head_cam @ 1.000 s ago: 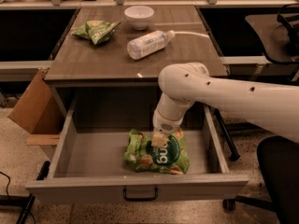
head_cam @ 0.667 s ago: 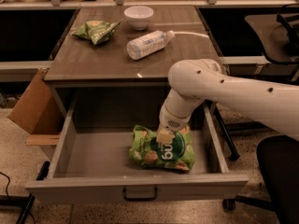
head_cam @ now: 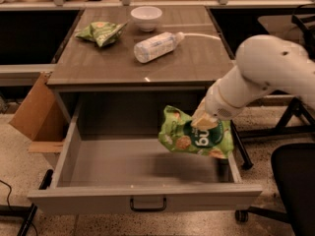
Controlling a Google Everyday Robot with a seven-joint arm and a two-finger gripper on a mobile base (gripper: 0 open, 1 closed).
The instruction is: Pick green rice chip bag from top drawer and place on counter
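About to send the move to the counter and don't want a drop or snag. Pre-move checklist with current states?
1. Grasp: gripper holds the green rice chip bag near its top edge: ok.
2. Bag hangs in the air, off the top drawer floor: ok.
3. Gap to the drawer's right wall: cannot tell.
4. Bag height against the counter edge: cannot tell.
5. Bare landing strip along the counter's front: ok.
6. Clutter: bottle, bowl and small green bag sit farther back: ok.
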